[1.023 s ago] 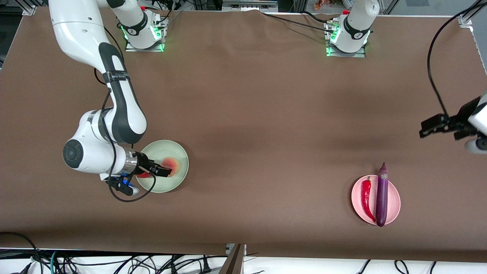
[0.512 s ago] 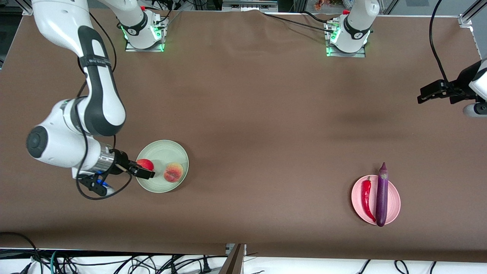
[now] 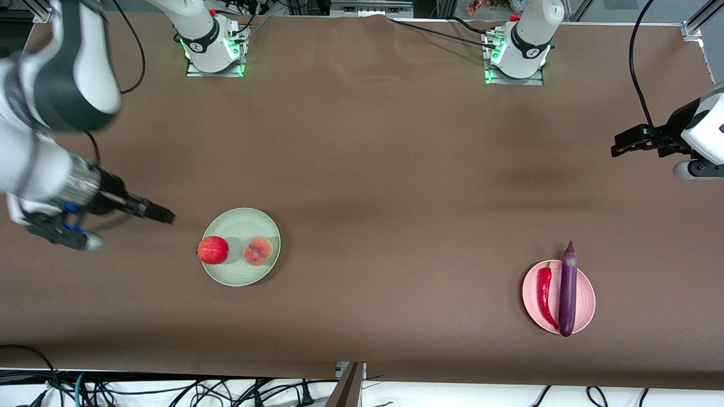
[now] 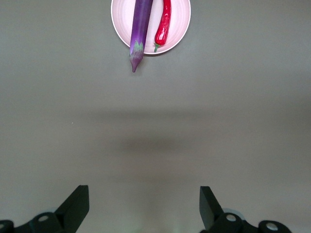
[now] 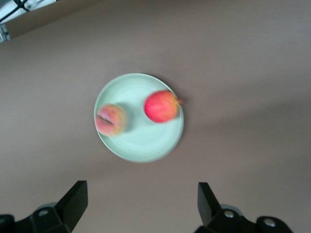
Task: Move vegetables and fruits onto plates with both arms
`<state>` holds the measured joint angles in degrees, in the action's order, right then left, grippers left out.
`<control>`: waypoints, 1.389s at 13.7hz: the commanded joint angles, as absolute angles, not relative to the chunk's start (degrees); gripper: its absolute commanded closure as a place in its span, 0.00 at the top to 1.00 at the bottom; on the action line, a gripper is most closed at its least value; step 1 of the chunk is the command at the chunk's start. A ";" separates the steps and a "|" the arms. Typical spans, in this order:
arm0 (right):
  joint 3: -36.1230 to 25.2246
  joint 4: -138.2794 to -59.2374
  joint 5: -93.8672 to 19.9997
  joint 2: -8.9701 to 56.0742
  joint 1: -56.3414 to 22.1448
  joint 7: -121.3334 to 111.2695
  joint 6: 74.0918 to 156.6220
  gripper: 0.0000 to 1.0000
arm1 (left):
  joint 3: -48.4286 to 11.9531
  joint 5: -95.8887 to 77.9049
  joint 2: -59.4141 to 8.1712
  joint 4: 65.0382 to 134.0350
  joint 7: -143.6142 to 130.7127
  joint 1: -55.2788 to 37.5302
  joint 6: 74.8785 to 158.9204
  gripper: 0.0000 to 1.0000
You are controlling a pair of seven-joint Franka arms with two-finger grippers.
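Right claw (image 3: 164, 216) withdrawn from mint plate (image 3: 243, 274), wide; left claw (image 3: 619, 148) wide over brown tabletop (image 3: 384, 169).

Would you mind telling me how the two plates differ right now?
The green plate is mint and looks larger; the pink plate looks smaller. The green one holds the red fruit and the peach; the pink one holds the chili and the eggplant, whose ends overhang its rim. Both are round, shallow and loaded.
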<state>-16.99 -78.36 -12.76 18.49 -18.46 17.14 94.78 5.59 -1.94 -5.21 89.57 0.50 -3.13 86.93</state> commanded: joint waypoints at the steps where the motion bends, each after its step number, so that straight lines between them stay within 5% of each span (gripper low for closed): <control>1: -18.19 -82.17 -9.15 11.35 -18.81 12.32 90.72 1.00 | 5.27 -1.14 -7.11 86.32 0.00 -3.25 86.31 1.00; 5: -17.41 -87.09 -6.77 5.28 -16.98 8.19 90.35 1.00 | 5.36 -0.88 -7.56 85.17 0.00 -3.43 85.78 1.00; 9: -11.61 -87.01 -3.35 4.92 -11.25 5.54 90.88 1.00 | 5.36 -0.88 -7.73 84.37 0.00 -3.34 85.78 1.00; 19: -11.43 -84.82 -1.23 4.66 -11.42 4.04 89.56 1.00 | 5.27 -0.79 -7.82 84.29 0.00 -3.52 85.78 1.00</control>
